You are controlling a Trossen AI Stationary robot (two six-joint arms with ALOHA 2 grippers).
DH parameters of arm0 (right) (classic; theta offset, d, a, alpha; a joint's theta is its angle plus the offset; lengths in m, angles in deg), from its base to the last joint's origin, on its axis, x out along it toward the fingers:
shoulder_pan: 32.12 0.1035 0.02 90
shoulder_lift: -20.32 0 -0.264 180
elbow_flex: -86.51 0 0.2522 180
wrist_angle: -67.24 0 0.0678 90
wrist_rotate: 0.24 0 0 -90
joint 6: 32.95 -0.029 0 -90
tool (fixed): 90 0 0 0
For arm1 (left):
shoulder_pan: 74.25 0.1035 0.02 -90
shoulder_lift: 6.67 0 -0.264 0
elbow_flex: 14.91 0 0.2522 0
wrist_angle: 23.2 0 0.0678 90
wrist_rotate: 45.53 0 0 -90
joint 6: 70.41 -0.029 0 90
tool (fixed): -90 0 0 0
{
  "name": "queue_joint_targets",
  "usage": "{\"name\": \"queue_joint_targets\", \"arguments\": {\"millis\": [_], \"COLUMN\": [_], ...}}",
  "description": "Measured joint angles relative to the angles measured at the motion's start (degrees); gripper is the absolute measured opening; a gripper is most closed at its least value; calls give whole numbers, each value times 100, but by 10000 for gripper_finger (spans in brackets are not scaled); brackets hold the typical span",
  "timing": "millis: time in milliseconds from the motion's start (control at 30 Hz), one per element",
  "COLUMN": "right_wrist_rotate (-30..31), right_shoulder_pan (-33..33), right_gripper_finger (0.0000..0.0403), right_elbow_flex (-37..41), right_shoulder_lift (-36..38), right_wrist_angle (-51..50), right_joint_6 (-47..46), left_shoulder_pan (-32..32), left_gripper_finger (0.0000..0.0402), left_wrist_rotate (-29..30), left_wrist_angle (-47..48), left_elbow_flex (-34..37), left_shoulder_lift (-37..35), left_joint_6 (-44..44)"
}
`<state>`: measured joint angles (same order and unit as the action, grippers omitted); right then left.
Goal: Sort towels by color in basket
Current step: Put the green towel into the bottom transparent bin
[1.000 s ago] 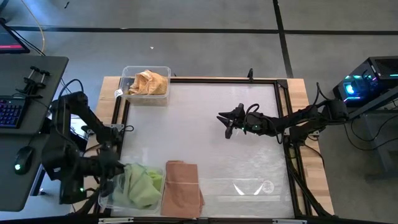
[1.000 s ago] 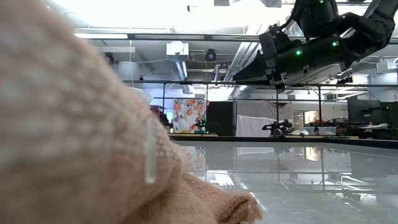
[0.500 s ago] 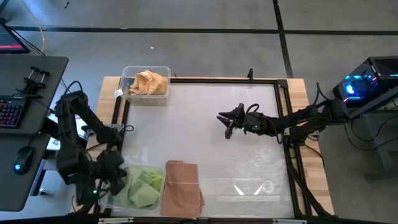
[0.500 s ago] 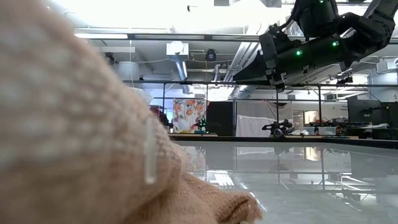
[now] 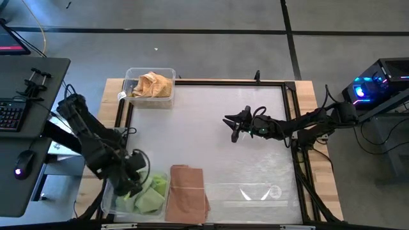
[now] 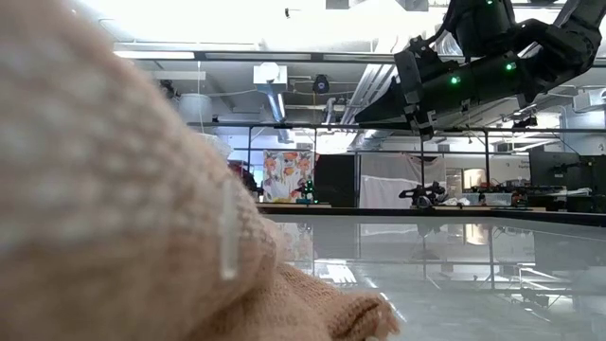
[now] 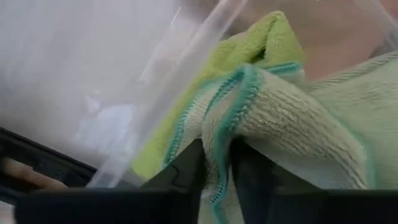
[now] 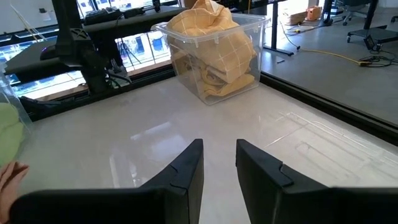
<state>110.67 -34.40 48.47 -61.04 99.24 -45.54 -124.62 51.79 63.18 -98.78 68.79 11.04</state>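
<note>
Mustard towels (image 5: 153, 84) fill the 11 o'clock bin (image 5: 171, 71). The left gripper (image 5: 136, 181) opens as it lowers over the green towels (image 5: 149, 195) in the 7 o'clock bin; pink towels (image 5: 187, 193) remain unsorted. The right gripper (image 5: 234, 128) waits centrally, fingers slightly apart, empty.

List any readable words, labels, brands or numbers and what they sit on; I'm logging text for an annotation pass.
No text can be read in any view.
White tag by the bin of yellow towels: too small to read.
Colourful poster in the room behind the table: blurred, unreadable.
Green towels: no label showing.
</note>
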Motion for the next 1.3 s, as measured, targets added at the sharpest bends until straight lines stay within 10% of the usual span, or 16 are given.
{"name": "queue_joint_targets", "arguments": {"millis": [300, 467, 633, 933, 1300], "right_wrist_rotate": [74, 42, 5, -2, -10], "right_shoulder_pan": [-19, -112, -190, -348, -348], "right_gripper_finger": [89, 89, 89, 89, 89], "right_elbow_flex": [0, 0, 0, 0, 0], "right_shoulder_lift": [0, 0, 0, 0, 0], "right_wrist_angle": [125, 212, 177, 208, 214], "right_joint_6": [355, 406, 408, 377, 598], "left_shoulder_pan": [668, 447, 299, 395, 226], "left_gripper_finger": [179, 185, 164, 90, 19], "left_wrist_rotate": [-1731, -1252, -251, -467, -496], "left_wrist_angle": [314, 293, -344, -2084, -840], "left_elbow_flex": [-122, -456, -472, -389, -382], "left_shoulder_lift": [-521, -1142, -1209, 378, 1380], "left_joint_6": [-273, 82, 275, -1357, -931]}}
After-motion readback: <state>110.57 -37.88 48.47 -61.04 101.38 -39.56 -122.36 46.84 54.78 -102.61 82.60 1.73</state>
